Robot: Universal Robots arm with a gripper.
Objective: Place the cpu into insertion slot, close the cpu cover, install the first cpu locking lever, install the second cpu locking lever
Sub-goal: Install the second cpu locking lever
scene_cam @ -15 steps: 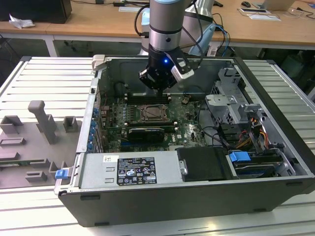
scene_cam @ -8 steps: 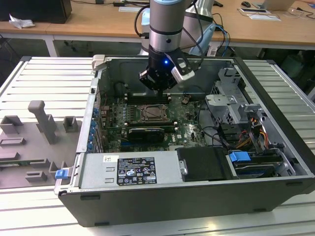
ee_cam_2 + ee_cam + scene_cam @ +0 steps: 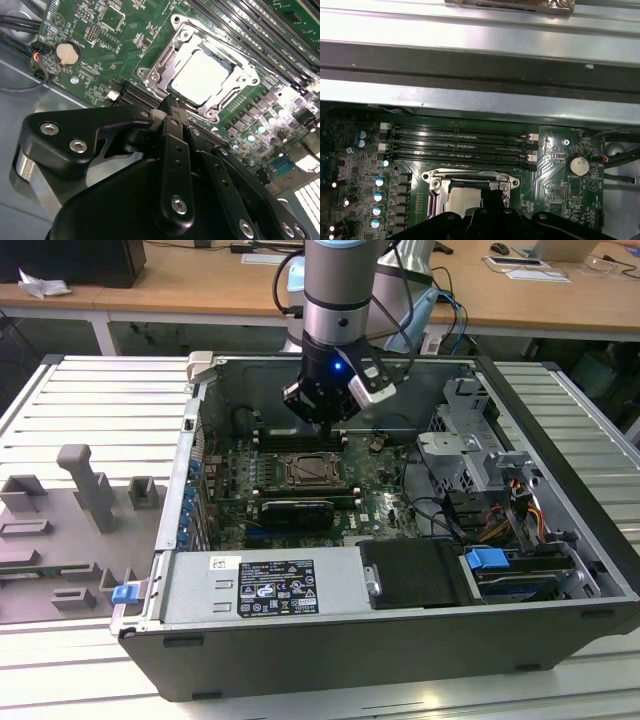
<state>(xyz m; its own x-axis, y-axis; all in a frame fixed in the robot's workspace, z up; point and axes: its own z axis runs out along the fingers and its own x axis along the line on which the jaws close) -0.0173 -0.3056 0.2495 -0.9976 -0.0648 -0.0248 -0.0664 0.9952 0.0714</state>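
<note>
silver cpu cover (image 3: pixel 170 60) lies shut over cpu (image 3: pixel 202 75), seated in insertion slot (image 3: pixel 252 80), centre frame; hand (image 3: pixel 172 107) hovers above, fingers together, holding nothing.

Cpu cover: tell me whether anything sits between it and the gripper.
Nothing visible does. The gripper hangs just above the edge of the cpu cover, which lies flat around the cpu in the insertion slot.

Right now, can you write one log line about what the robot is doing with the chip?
gripper: above socket edge, holding nothing | cpu: seated in insertion slot | cpu cover: down around chip | phase: lever work
</note>
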